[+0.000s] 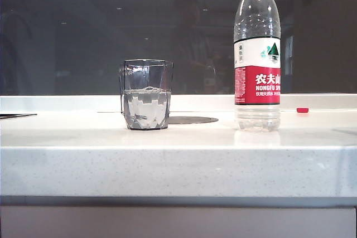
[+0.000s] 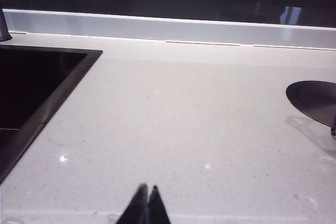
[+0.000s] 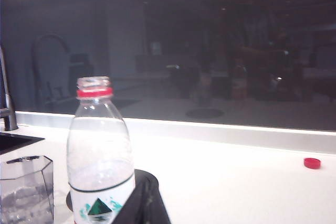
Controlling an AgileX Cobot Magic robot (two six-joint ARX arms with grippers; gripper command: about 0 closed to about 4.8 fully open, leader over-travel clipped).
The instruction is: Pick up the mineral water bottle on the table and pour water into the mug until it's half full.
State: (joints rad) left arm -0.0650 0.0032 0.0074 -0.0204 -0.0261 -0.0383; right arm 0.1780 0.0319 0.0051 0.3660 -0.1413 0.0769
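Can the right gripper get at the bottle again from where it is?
Probably yes. The right gripper, shut and empty, sits just in front of the bottle, which stands upright and uncapped on the table, apart from the mug. Nothing lies between; the jaws must open first.

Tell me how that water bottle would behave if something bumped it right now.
The mineral water bottle stands tall, narrow and uncapped, holding only a little water at its base, so it is probably light and tips easily. Its thin clear plastic likely dents under a squeeze. Tipped, it would probably spill and roll.
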